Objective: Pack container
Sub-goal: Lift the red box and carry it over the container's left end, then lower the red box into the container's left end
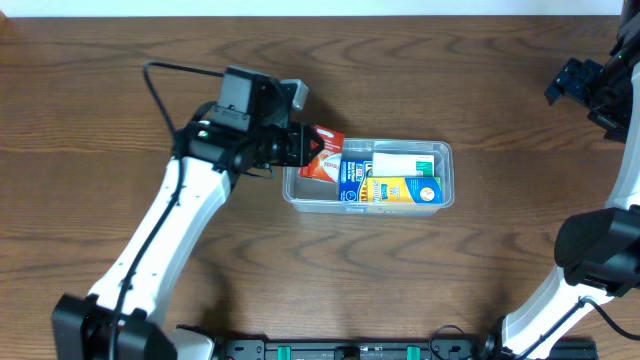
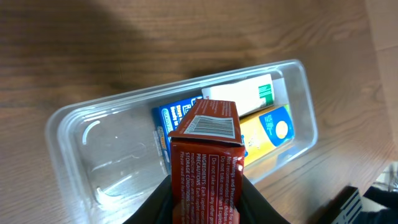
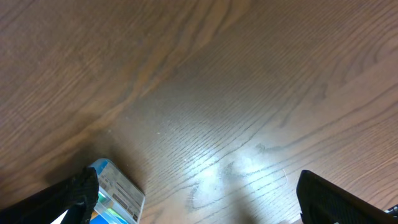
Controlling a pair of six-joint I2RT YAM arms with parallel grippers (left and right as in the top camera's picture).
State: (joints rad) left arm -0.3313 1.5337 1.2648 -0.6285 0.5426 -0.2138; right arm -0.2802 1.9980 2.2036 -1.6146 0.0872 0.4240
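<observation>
White links (image 1: pixel 165 230), black joints (image 1: pixel 238 140), black left hand (image 1: pixel 308 150), looping cable (image 1: pixel 158 85).

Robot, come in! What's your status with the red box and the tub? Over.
Left gripper shut on red box, over empty end of container. Right gripper open, empty, off aside. Three boxes already inside. Nothing blocking.
</observation>
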